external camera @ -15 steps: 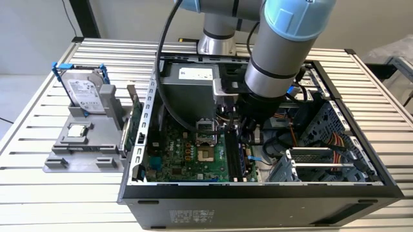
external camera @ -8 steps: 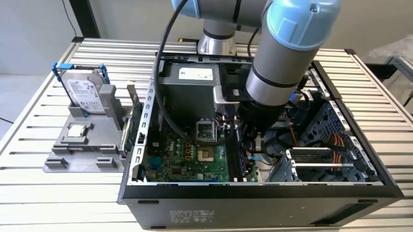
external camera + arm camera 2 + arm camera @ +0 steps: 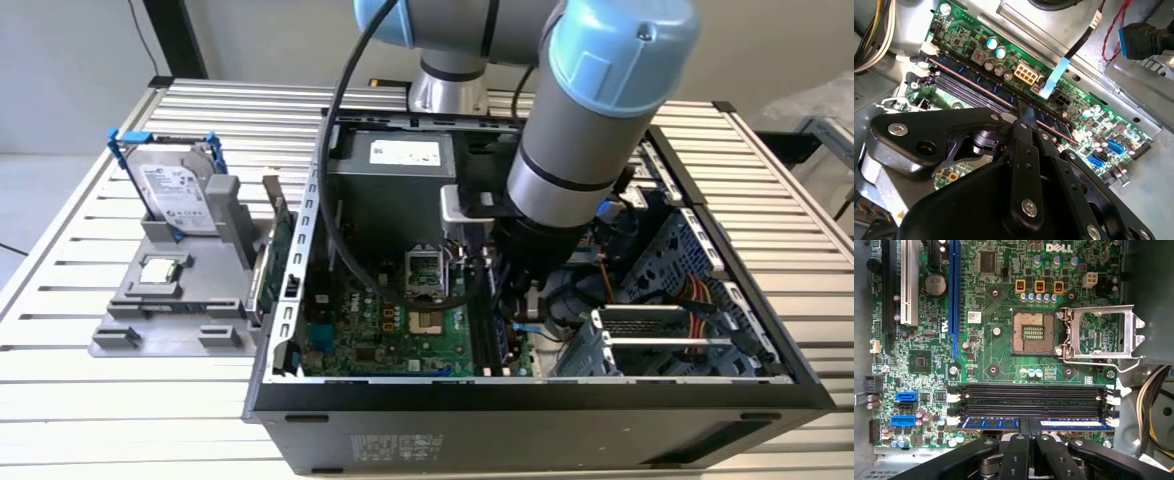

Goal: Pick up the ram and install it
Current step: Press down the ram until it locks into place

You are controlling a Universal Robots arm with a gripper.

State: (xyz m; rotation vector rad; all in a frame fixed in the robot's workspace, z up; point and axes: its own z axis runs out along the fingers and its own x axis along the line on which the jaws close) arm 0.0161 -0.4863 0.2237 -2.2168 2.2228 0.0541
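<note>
The ram (image 3: 994, 423) is a long blue-edged stick standing on edge in the motherboard's outermost memory slot, the one closest to my gripper. In the second wrist view the ram (image 3: 971, 75) runs diagonally along the slot between the white end latches. My gripper (image 3: 1029, 426) reaches down over the stick's middle with its black fingers (image 3: 1024, 112) closed against each other. In the exterior view the gripper (image 3: 523, 310) is deep inside the open computer case (image 3: 534, 400), right of the processor socket.
Three black memory slots (image 3: 1029, 395) beside the ram stand empty. The processor socket (image 3: 1034, 332) is open with its metal frame flipped up. Cables (image 3: 1154, 405) hang at the case edge. Outside the case, a grey holder (image 3: 174, 300) carries a hard drive (image 3: 174, 190) and a small chip (image 3: 160, 270).
</note>
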